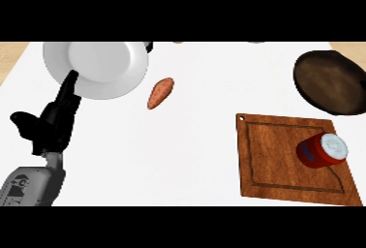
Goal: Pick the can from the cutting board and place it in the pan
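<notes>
A red can (322, 151) with a white lid and a blue label stands on the right part of the brown wooden cutting board (275, 160) at the lower right. The dark round pan (330, 82) lies on the counter at the upper right, just beyond the board. My left hand (49, 123) is at the far left, open with fingers spread wide apart, one tip over the rim of a white plate, the other out to the left, clear of it. It is far from the can and holds nothing. My right hand does not show.
A white plate (100, 68) sits at the upper left. An orange sweet potato (160, 93) lies beside it, toward the middle. The counter's white top (178, 160) spreads between my left hand and the board.
</notes>
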`<action>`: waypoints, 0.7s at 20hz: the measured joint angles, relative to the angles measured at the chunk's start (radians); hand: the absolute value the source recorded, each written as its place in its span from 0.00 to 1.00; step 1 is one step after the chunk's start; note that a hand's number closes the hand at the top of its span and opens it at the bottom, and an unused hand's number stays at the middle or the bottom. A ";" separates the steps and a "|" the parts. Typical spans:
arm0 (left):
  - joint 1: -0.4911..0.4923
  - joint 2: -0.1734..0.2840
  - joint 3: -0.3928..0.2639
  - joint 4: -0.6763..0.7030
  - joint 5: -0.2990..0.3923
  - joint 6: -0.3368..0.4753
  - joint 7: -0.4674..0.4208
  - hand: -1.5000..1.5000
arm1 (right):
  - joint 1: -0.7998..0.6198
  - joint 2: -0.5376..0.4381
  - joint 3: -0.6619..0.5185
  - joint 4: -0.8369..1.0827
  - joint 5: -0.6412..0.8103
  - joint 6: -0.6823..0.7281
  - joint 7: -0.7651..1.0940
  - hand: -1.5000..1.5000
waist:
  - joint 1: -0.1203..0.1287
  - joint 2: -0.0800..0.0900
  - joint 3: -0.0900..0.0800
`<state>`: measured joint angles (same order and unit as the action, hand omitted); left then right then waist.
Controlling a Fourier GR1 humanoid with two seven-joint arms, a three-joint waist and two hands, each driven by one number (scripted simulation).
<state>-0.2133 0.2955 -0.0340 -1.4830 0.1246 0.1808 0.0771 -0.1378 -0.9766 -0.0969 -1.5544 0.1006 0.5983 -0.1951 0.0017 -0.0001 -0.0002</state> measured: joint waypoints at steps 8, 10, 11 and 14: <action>-0.020 -0.011 0.040 0.025 -0.016 -0.029 -0.004 0.50 | -0.033 0.080 0.044 0.076 0.152 0.048 -0.081 0.00 | 0.001 0.001 0.000; -0.017 -0.012 0.053 0.029 -0.015 -0.040 -0.006 0.50 | -0.018 0.099 0.052 0.057 0.187 0.054 -0.089 0.00 | -0.001 0.000 0.000; -0.018 -0.017 0.053 0.032 -0.020 -0.042 -0.007 0.50 | -0.031 0.106 0.055 0.067 0.205 0.063 -0.094 0.00 | 0.000 0.000 0.000; -0.026 -0.028 0.056 0.023 -0.030 -0.044 0.011 0.50 | -0.048 0.141 0.072 0.084 0.268 0.062 -0.108 0.00 | 0.000 0.000 0.000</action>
<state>-0.2391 0.2675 0.0224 -1.4599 0.0943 0.1370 0.0885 -0.1860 -0.8356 -0.0249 -1.4700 0.3686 0.6607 -0.3031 0.0022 0.0004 0.0000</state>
